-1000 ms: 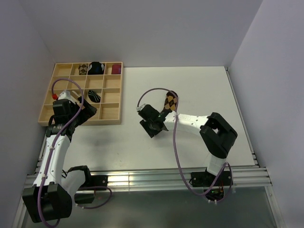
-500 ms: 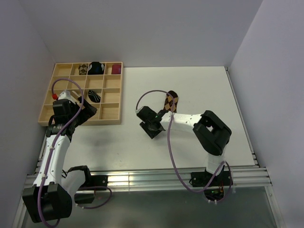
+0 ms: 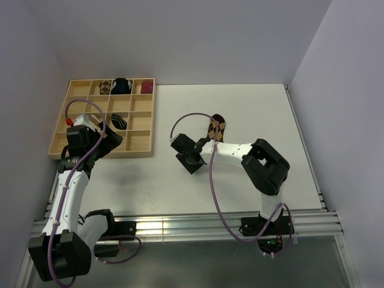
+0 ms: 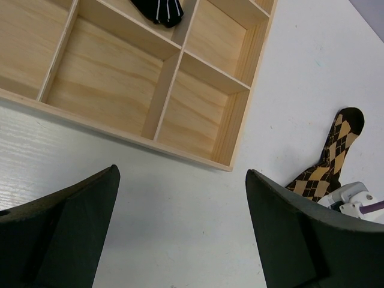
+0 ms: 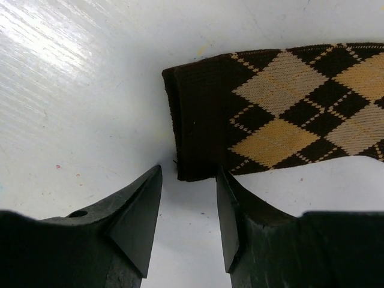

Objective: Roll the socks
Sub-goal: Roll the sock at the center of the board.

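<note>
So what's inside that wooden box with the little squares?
Back row of the wooden box: an argyle bundle, a black-and-blue bundle and a maroon bundle. Lower down, a black striped sock. The left arm covers the near-left squares.

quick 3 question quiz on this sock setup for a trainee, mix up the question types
1. True or false: the argyle sock lies flat on the table, outside the wooden tray.
2. The right tool has its fingertips either side of: A) the sock's dark cuff corner, B) its toe, C) a tray divider.
3. In the top view, how many tray compartments hold something?

Key: 1 true; 2 A; 3 four.
</note>
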`<control>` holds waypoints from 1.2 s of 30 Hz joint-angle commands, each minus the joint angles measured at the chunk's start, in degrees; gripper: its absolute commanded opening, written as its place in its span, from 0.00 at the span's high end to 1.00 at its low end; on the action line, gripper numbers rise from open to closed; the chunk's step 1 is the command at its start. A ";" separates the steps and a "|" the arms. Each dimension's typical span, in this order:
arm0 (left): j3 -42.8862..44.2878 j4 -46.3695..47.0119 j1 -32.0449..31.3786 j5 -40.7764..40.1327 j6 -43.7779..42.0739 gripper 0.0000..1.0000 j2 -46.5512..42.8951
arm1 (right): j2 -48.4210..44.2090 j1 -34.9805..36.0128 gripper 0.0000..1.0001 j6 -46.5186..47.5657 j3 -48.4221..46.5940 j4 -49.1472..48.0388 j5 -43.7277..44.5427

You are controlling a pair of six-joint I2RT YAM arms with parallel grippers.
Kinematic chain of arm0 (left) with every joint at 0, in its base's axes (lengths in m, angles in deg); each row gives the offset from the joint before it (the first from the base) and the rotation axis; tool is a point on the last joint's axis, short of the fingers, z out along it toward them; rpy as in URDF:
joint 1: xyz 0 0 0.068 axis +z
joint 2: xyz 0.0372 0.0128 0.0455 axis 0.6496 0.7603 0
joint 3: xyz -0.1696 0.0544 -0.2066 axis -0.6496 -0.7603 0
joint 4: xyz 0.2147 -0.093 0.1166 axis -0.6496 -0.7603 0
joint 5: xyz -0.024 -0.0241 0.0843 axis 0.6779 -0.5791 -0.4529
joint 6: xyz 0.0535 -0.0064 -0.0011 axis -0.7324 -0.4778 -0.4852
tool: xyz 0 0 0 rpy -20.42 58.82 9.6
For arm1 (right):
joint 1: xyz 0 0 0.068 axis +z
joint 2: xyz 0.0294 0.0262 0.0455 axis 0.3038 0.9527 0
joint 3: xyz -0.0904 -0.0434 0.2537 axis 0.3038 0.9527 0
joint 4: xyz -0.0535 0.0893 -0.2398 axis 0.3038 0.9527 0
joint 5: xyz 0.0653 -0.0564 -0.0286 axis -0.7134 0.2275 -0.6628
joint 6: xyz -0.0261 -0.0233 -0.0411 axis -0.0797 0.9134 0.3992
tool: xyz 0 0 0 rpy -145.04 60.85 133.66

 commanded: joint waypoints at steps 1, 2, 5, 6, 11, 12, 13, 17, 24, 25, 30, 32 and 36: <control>-0.18 2.39 0.38 1.32 0.31 0.09 0.08 | 0.80 0.83 0.52 0.53 -2.88 1.38 3.43; -0.18 2.31 0.38 1.40 0.31 0.09 0.08 | 0.45 0.92 0.52 0.53 -3.14 1.73 3.44; -0.18 2.31 0.38 1.40 0.31 0.09 0.17 | -0.61 1.27 0.52 0.88 -3.84 2.43 4.14; -0.18 2.31 0.38 1.32 0.31 0.09 0.08 | -0.78 1.36 0.52 0.97 -4.11 2.61 4.23; -0.27 2.31 0.47 1.40 0.23 0.08 -0.01 | -0.26 1.36 0.52 1.23 -4.46 2.52 3.97; -0.27 2.31 0.47 1.40 0.23 0.08 -0.01 | -0.09 1.36 0.52 1.23 -4.37 2.26 3.79; -0.27 2.39 0.55 1.58 0.23 0.09 -0.01 | 0.18 1.36 0.52 1.23 -3.94 1.91 3.53; -0.27 2.31 0.47 1.40 0.23 0.09 -0.10 | 1.58 0.92 0.53 1.32 -3.32 -0.29 2.65; -0.36 2.31 0.47 1.49 0.23 0.09 -0.19 | 4.39 0.92 0.56 0.97 -2.00 -0.38 3.35; -0.36 2.31 0.47 1.49 0.23 0.09 -0.19 | 4.57 0.92 0.57 0.53 -1.39 -0.29 3.44; -0.36 2.57 0.47 2.11 0.14 0.08 0.08 | 5.36 1.01 0.65 -1.31 -0.85 0.76 0.90; -0.44 2.66 0.47 2.46 0.05 0.09 -0.18 | 5.98 1.10 0.71 -1.75 -1.29 1.37 0.80; -1.06 3.54 0.38 4.30 0.31 0.09 -1.06 | 6.86 1.10 0.90 -1.85 -2.44 2.43 -0.86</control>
